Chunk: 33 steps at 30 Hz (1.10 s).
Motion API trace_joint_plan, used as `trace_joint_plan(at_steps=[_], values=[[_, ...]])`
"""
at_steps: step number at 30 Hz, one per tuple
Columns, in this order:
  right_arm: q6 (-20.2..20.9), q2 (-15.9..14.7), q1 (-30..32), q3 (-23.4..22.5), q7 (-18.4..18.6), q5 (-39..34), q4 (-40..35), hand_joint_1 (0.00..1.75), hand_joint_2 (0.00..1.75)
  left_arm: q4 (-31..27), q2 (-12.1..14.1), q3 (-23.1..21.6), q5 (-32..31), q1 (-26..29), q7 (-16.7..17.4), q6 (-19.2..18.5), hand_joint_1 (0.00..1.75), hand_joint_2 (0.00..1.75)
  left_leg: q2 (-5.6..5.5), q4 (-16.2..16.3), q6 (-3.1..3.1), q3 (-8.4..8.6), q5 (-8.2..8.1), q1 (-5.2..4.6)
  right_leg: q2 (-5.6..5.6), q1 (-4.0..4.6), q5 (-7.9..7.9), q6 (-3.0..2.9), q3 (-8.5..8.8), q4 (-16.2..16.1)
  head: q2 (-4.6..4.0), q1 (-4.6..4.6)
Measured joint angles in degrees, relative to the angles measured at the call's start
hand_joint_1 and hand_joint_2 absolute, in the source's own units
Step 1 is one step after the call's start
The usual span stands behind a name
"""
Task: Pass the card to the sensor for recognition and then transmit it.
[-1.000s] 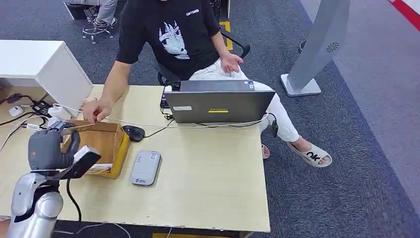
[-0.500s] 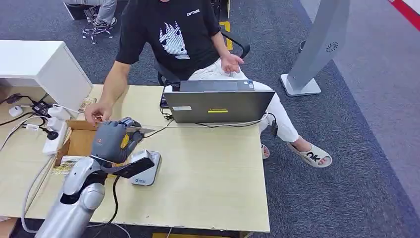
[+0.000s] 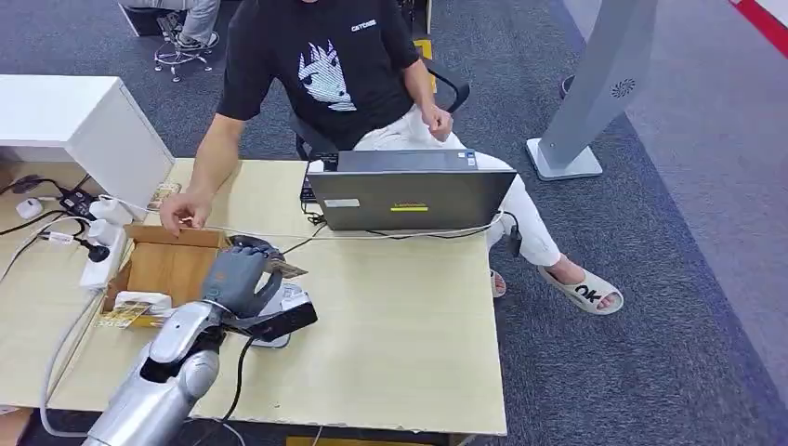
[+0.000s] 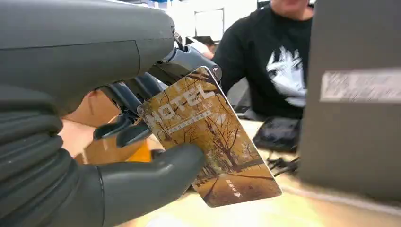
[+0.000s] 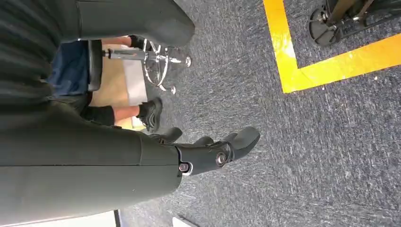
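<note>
Pinching a glossy rectangular card [image 4: 208,142] between thick thumb and dark fingers, left hand [image 3: 240,274] hovers over the flat grey sensor [image 3: 290,299] on the pale wooden surface [image 3: 400,325]. Right hand [image 5: 213,153] hangs empty, fingers loosely apart, above carpet.

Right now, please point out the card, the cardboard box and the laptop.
card [image 4: 208,142]: left wrist view, middle of its printed face.
cardboard box [image 3: 172,269]: head view, its bare inner floor.
laptop [image 3: 409,200]: head view, back of its lid.

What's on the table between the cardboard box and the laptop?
In the head view, the robot's left hand holding the card over the grey sensor sits between the cardboard box and the laptop, with thin cables nearby.
</note>
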Motion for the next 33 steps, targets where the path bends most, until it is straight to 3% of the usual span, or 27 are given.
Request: trace_joint_plan(at_steps=[2, 7, 22, 27, 33], values=[[-0.1, 0.0, 0.0, -0.2, 0.0, 0.3, 0.0, 0.00, 1.75, 1.3, 0.3, -0.3, -1.9, -0.2, 2.2, -0.2, 1.75, 1.75, 0.01, 0.0, 0.00, 0.00, 0.00, 0.00, 0.01, 0.00, 0.00, 0.00, -0.01, 0.0, 0.00, 0.00], [-0.1, 0.2, 0.0, -0.6, 0.0, 0.8, 0.0, 0.00, 1.75, 4.3, 0.7, -0.7, -3.5, -0.3, 4.0, 0.2, 1.75, 1.75, 0.00, 0.0, 0.00, 0.00, 0.00, 0.02, 0.00, 0.01, 0.00, 0.00, -0.01, 0.0, 0.00, 0.00], [-0.1, 0.4, 0.0, -1.5, 0.0, 1.2, 0.0, 0.00, 1.75, 7.0, 0.8, -1.0, -4.4, -0.7, 4.9, 0.5, 1.75, 1.75, 0.00, 0.0, 0.00, 0.00, 0.00, 0.01, 0.00, 0.00, 0.00, 0.00, 0.00, 0.0, 0.00, 0.00], [-0.1, 0.5, 0.0, -1.8, 0.0, 1.8, 0.0, 0.00, 1.75, 7.9, 0.8, -1.2, -8.1, -1.2, 7.1, 0.5, 1.75, 1.75, -0.01, 0.0, 0.00, 0.00, 0.01, 0.01, 0.00, 0.01, 0.00, 0.00, 0.01, 0.0, 0.00, 0.00], [-0.1, 0.5, 0.0, -2.4, 0.6, 2.4, 0.0, 0.00, 1.75, 10.6, 0.6, -1.2, -8.5, -2.3, 7.0, -0.2, 1.75, 1.75, -0.02, 0.0, 0.00, 0.06, 0.01, 0.01, -0.02, 0.00, 0.00, 0.00, 0.07, 0.0, 0.00, 0.00]])
